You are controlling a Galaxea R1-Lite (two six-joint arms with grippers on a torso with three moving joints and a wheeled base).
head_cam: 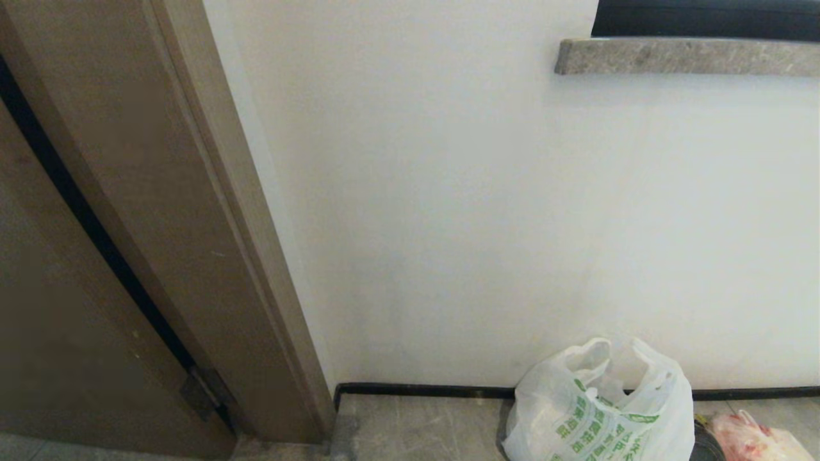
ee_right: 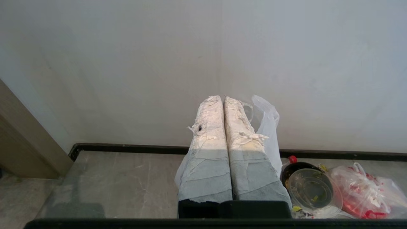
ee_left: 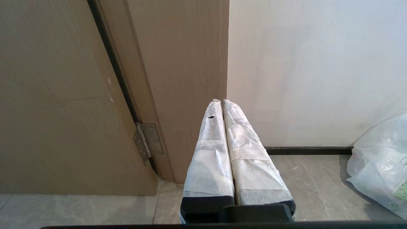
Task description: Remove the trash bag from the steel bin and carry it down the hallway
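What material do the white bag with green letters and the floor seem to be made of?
White bag with green lettering: thin translucent plastic film, judging by its crinkles and see-through loop handles. Grey-beige floor: probably polished marble-look tile, glossy with pale veins.

free: bare floor tiles (head_cam: pixel 416 422) between door frame (head_cam: pixel 211 211) and trash bag (head_cam: pixel 596 410) | blocked behind: white wall (head_cam: pixel 480 192) with black skirting (head_cam: pixel 416 388) | blocked left: door frame, door (ee_left: pixel 57 111) | blocked right: pinkish bag (ee_right: pixel 362 190) and clear lidded bowl (ee_right: pixel 313 190) just beside trash bag | overhead: stone ledge (head_cam: pixel 685 56)
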